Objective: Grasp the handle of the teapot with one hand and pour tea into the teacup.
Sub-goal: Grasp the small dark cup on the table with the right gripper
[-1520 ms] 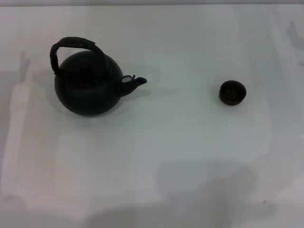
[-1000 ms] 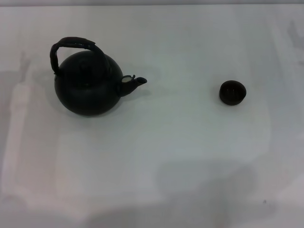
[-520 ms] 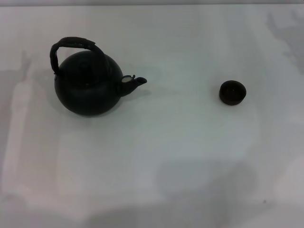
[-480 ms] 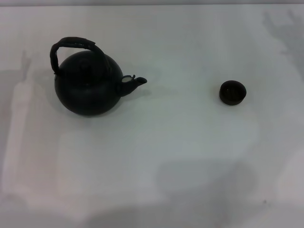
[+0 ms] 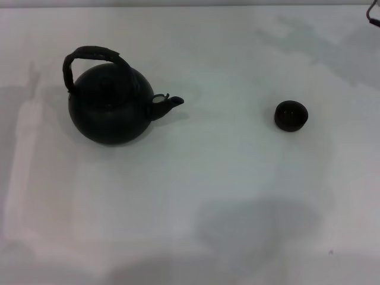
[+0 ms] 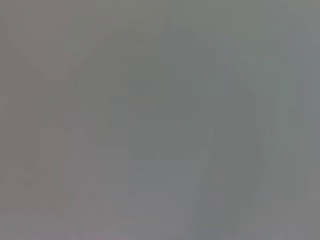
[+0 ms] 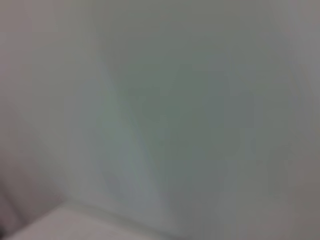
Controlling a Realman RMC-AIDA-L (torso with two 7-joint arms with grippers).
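On my head view I see the large round black teapot (image 5: pixel 108 107) sitting upright on the smooth white worktop (image 5: pixel 202 178), on my left side. Its body is a matte, nearly spherical dark bulb with a small knobbed lid on top. The dark, rough, wrapped-looking arched handle (image 5: pixel 89 56) rises over the body, leaning a little toward the far side, and nothing is touching it. A short stubby spout (image 5: pixel 166 105) juts from the teapot toward my right, pointing across the worktop at the small round dark brown-black handleless teacup (image 5: pixel 291 115). The teacup is low and bowl-like, upright, well apart from the teapot with bare worktop between them.

The only piece of my rig on this view is a small dark sliver at the far right corner (image 5: pixel 374 13), which I take to be part of the right arm. From there the teacup lies nearer to me and to the left, and the teapot lies much farther left, well apart. The right pincer is open. The left pincer is out of sight.

The left wrist view gives only a featureless grey surface, and the right one also an edge and a paler surface at the bottom left, with soft shading and no object or fingers to make out.
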